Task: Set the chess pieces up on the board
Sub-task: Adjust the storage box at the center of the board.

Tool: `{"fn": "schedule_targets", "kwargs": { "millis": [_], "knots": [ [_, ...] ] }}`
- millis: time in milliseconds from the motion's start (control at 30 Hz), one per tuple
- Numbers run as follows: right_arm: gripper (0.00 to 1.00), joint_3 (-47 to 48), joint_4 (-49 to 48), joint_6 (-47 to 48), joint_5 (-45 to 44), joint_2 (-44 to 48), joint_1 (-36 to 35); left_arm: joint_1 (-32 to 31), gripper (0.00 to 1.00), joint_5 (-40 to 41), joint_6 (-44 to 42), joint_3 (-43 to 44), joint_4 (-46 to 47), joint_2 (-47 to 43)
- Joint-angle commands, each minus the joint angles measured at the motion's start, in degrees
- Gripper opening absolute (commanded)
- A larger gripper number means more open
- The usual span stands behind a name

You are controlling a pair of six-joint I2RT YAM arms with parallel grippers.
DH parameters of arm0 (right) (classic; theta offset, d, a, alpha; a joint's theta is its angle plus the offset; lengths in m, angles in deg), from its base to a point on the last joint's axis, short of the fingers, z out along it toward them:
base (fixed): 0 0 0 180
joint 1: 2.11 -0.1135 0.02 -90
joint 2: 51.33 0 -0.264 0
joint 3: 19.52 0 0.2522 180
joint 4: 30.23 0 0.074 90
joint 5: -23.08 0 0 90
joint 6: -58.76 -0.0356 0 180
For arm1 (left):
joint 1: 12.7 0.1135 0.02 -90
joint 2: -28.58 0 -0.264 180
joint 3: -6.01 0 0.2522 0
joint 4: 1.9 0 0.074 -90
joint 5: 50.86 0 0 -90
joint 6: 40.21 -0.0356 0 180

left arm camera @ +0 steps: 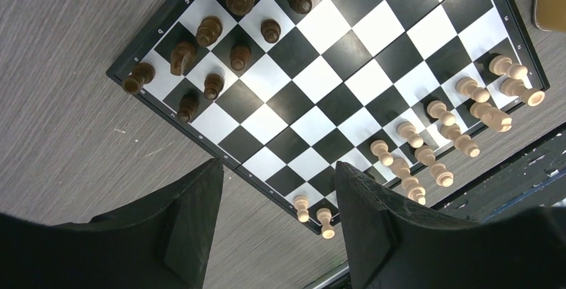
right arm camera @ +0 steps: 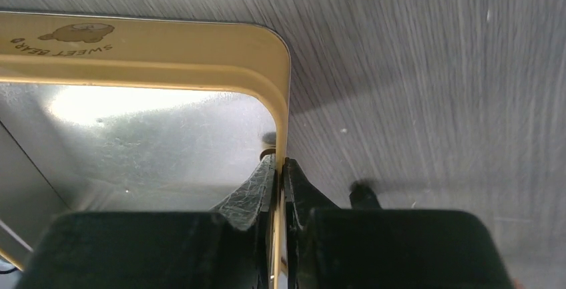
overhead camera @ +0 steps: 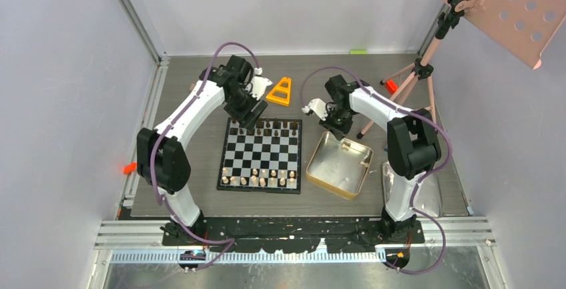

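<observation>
Left claw (left arm camera: 277, 166): jaws stand well apart with nothing between them and touch nothing. It hangs above the far edge of the board (overhead camera: 261, 153), toward the left corner.
Right claw (right arm camera: 279, 162): pinched nearly closed on the side wall of the gold tin (right arm camera: 167, 55), one finger inside and one outside. The wall is clamped flat between them.
Right claw, from above: the right claw (overhead camera: 340, 132) is down at the far rim of the gold tin (overhead camera: 334, 185), which lies just right of the board.
Board: lies flat on the grey table (overhead camera: 200, 195) between the two arms, roughly square to them.
Dark pieces (left arm camera: 209, 31): upright on the squares along the far side of the board.
Pale pieces (left arm camera: 407, 133): upright along the near side, in two rows with some gaps.
Piece in either claw: none seen.
Tin contents: a couple of pale pieces lying on their sides.
</observation>
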Motion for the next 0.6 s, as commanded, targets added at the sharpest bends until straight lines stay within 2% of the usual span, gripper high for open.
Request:
{"fn": "schedule_targets", "kwargs": {
  "millis": [0,167,367,433,467,567],
  "knots": [
    [0.10,3.74,-0.04,10.23,-3.15,-1.76,-2.71,0.81,0.65,-0.14,0.57,-0.60,2.04,-3.64],
    [0.10,6.14,0.14,14.29,-7.48,-3.24,-6.23,4.05,0.65,-1.25,2.32,-0.34,2.37,-3.95],
    [0.13,8.68,0.69,16.66,-7.87,-4.89,-8.31,7.79,0.65,-3.56,3.22,-0.17,2.92,-4.26],
    [0.21,9.31,0.79,15.72,-7.53,-5.26,-8.55,7.90,0.65,-3.67,3.12,-0.07,2.81,-4.23],
    [0.28,9.61,0.71,14.52,-7.40,-5.23,-8.61,7.90,0.65,-3.69,3.08,-0.07,2.79,-4.27],
    [0.35,9.92,-0.30,9.90,-8.02,-4.15,-8.54,7.92,0.65,-3.65,3.11,0.09,2.72,-4.40]
  ]
}}
